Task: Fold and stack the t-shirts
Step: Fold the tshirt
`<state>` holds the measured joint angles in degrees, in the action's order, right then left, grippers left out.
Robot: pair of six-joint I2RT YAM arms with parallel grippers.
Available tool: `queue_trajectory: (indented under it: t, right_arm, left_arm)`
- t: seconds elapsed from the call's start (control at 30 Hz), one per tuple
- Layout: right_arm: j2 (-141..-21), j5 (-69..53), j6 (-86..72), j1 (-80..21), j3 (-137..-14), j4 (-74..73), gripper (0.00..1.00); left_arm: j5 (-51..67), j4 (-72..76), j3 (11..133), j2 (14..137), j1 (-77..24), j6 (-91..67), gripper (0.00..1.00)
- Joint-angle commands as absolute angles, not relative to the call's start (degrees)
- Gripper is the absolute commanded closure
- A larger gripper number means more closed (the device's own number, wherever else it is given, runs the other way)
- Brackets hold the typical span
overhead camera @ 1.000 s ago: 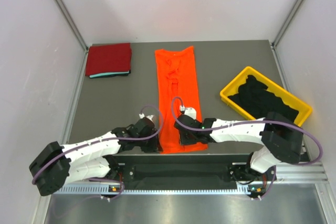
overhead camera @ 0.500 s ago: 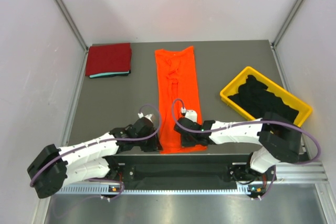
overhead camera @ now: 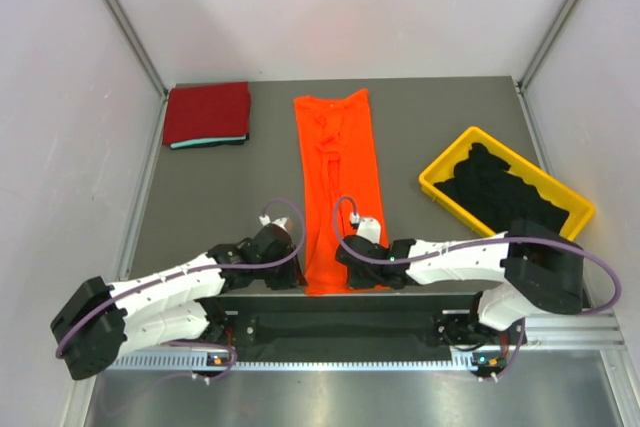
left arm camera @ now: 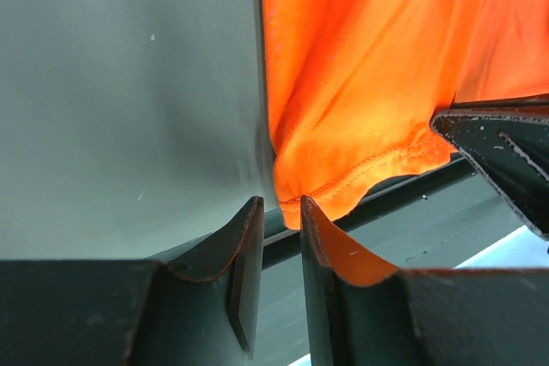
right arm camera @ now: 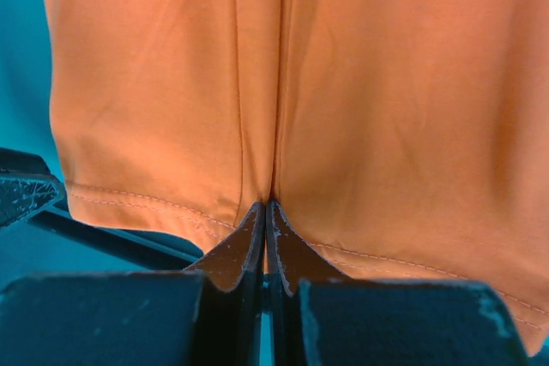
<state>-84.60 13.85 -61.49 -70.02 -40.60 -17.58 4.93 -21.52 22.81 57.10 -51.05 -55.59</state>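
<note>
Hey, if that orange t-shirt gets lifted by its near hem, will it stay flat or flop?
Probably flops: the orange t-shirt puckers into folds where the right tool pinches its hem. Likely light, since that thin cloth wrinkles along its length. The far end would probably trail on the table.

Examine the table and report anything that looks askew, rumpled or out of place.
The orange t-shirt is the odd one: folded into a long strip, it is rumpled along its far half, and its near hem puckers where the right end effector pinches it. The black t-shirts lie heaped, unfolded, in the yellow bin.
</note>
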Motion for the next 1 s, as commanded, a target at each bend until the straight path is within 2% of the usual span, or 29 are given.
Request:
queue_trajectory:
  t: [0.0,0.2,0.23,0.27,0.37,0.5,0.57,0.63,0.73,0.83,0.97]
  right_arm:
    - [-85.17,15.47,-63.19,-72.16,-40.52,-16.08,1.0]
    - [-83.24,17.23,-63.37,-72.6,-40.16,-16.35,1.0]
    - [-83.06,17.4,-62.93,-72.51,-40.78,-16.87,0.97]
    - [-82.53,17.49,-62.67,-72.51,-41.13,-17.31,0.88]
    - [-80.17,18.54,-60.91,-72.42,-43.32,-20.47,0.73]
    - [-75.25,18.99,-57.32,-70.24,-45.7,-23.03,0.68]
    - [-72.0,18.02,-55.91,-68.56,-45.88,-23.9,0.67]
    - [-69.97,17.15,-52.84,-65.05,-45.7,-24.08,0.67]
    - [-67.07,14.17,-47.23,-57.24,-45.44,-23.56,0.68]
    - [-66.27,10.3,-41.6,-48.27,-47.62,-22.67,0.69]
    - [-68.81,8.88,-35.87,-41.24,-52.37,-23.2,0.69]
  left_arm:
    - [4.04,-22.06,22.59,56.25,-51.15,-56.16,0.71]
    - [2.03,-24.77,23.99,55.29,-51.15,-55.73,0.69]
    - [-1.46,-25.57,24.86,55.02,-51.07,-55.55,0.68]
    - [-3.15,-26.71,27.14,54.58,-50.98,-55.11,0.67]
    - [-12.08,-28.47,34.41,52.74,-50.8,-51.0,0.62]
    - [-20.65,-28.91,46.73,56.75,-47.74,-40.89,0.58]
    - [-19.96,-28.92,53.48,60.01,-45.02,-36.42,0.58]
    - [-14.35,-28.13,56.59,65.29,-39.41,-34.2,0.6]
    - [-4.33,-23.48,60.63,72.58,-31.85,-31.65,0.66]
    - [1.73,-17.15,64.59,80.14,-27.53,-29.62,0.67]
    - [1.93,-11.96,73.88,90.94,-24.26,-28.12,0.69]
